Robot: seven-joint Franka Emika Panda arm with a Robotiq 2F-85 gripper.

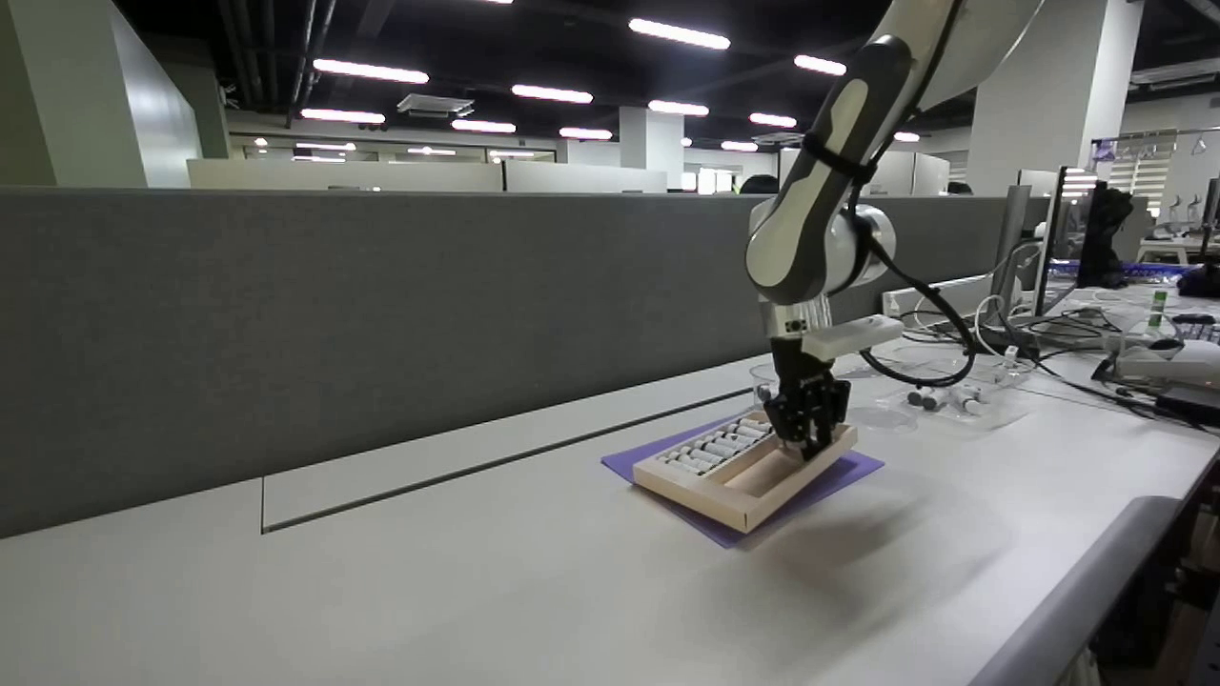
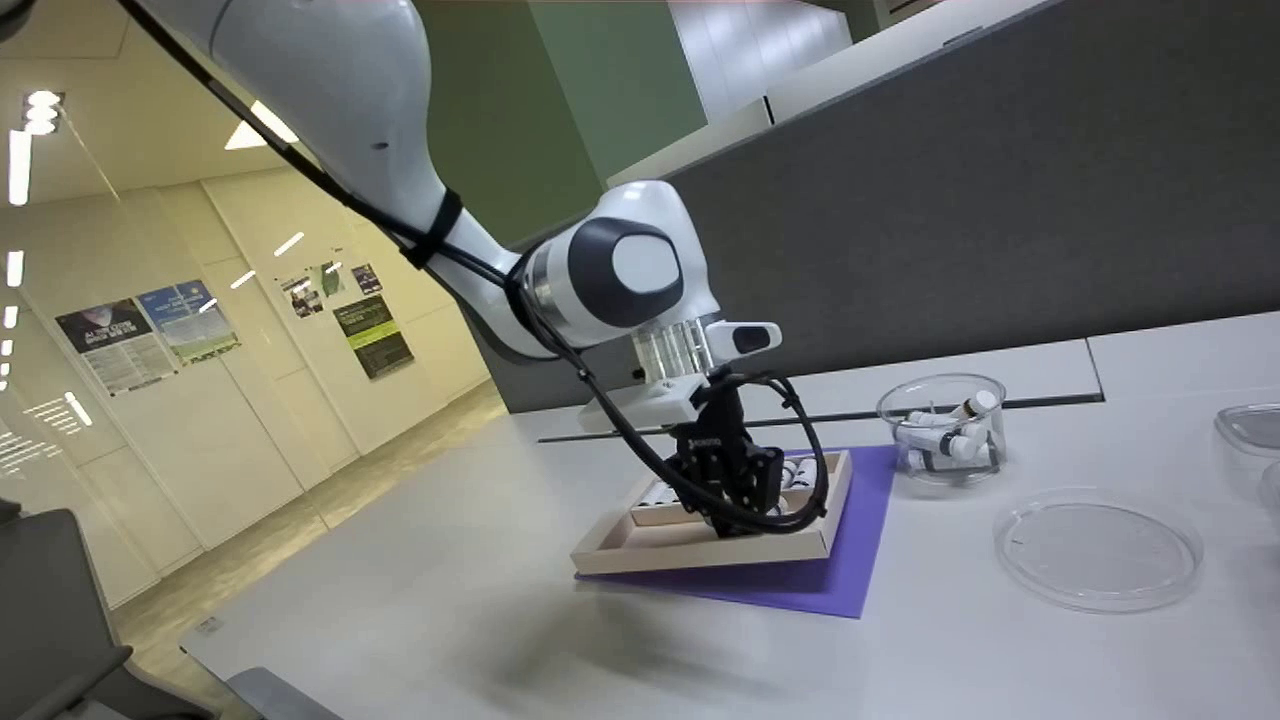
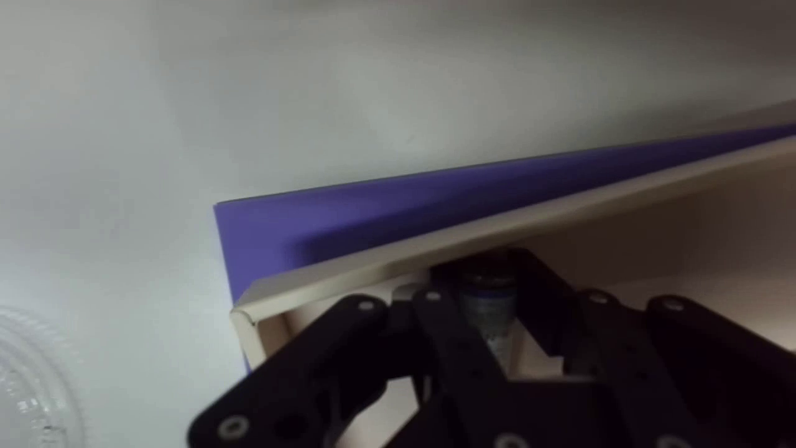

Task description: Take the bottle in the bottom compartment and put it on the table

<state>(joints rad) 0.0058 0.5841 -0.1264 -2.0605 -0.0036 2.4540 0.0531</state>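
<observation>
In an exterior view, the Robotiq gripper (image 1: 810, 444) points down into what I take for the bottom compartment (image 1: 762, 474), a long plain section of the wooden tray (image 1: 691, 497). Just beside it, in the neighbouring section, lies a row of white vials (image 1: 715, 448); beneath is a purple sheet (image 1: 863, 464), with the pale desk top (image 1: 457, 591) around.

In an exterior view, a black cable loop (image 2: 765, 524) crosses before the gripper, hiding much of its lower end. Well apart from it are a clear beaker (image 2: 935, 392) of loose vials (image 2: 950, 442) and a shallow clear dish (image 2: 1100, 553).

In the wrist view, its fingers (image 3: 541, 302) are narrowed on a small labelled vial (image 3: 490, 308), the task's bottle as I judge, close by the tray's long wall (image 3: 435, 246) and seemingly within the compartment. Reaching and gripping look done; lifting it out and setting it on the desk top are left. How firm the hold is, I cannot tell.
</observation>
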